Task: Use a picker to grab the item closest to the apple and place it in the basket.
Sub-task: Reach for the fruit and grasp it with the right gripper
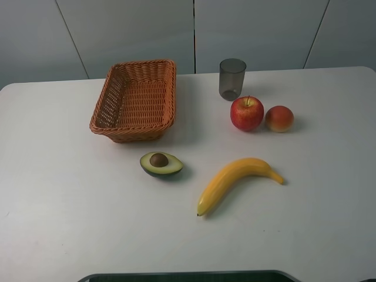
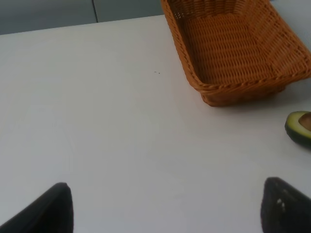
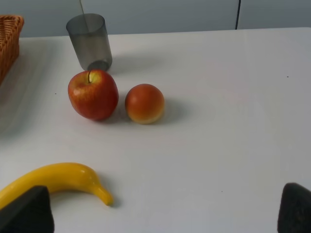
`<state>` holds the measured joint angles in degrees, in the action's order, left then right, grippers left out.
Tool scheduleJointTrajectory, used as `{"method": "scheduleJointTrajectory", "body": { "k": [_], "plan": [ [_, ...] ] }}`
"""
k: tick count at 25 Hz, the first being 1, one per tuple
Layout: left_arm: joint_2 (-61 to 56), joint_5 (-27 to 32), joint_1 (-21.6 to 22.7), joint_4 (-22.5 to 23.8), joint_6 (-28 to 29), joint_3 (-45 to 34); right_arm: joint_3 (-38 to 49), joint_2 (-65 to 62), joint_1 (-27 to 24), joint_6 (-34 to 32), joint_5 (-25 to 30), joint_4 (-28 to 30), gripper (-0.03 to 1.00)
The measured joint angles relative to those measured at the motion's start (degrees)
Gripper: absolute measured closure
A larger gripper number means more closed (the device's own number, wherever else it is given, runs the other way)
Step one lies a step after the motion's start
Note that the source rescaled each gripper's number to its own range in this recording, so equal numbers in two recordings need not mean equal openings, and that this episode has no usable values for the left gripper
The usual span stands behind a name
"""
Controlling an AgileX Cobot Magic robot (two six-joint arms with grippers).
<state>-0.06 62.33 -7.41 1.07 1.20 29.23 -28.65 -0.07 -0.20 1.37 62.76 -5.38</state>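
Peach just beside apple, perhaps touching, basket well apart

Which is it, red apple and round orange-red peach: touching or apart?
Apart: the right wrist view shows a thin shadowed gap between apple and peach.

We saw soft, even light; faint shadows fell right of the basket; wrist views looked slightly blurred

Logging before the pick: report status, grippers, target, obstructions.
Left gripper open, right gripper open, both empty. Peach beside apple on table, not yet grabbed; basket empty. Grey cup close behind apple.
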Motion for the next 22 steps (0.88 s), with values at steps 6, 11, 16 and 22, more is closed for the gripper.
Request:
{"method": "scheduleJointTrajectory", "body": {
  "k": [6,11,16,22],
  "plan": [
    [0.0,0.0,0.0,0.0,0.0,0.0,0.0,0.0,0.0,0.0,0.0,0.0,-0.03],
    [0.0,0.0,0.0,0.0,0.0,0.0,0.0,0.0,0.0,0.0,0.0,0.0,-0.03],
    [0.0,0.0,0.0,0.0,0.0,0.0,0.0,0.0,0.0,0.0,0.0,0.0,-0.03],
    [0.0,0.0,0.0,0.0,0.0,0.0,-2.0,0.9,0.0,3.2,-1.1,0.0,-0.03]
  ]
}}
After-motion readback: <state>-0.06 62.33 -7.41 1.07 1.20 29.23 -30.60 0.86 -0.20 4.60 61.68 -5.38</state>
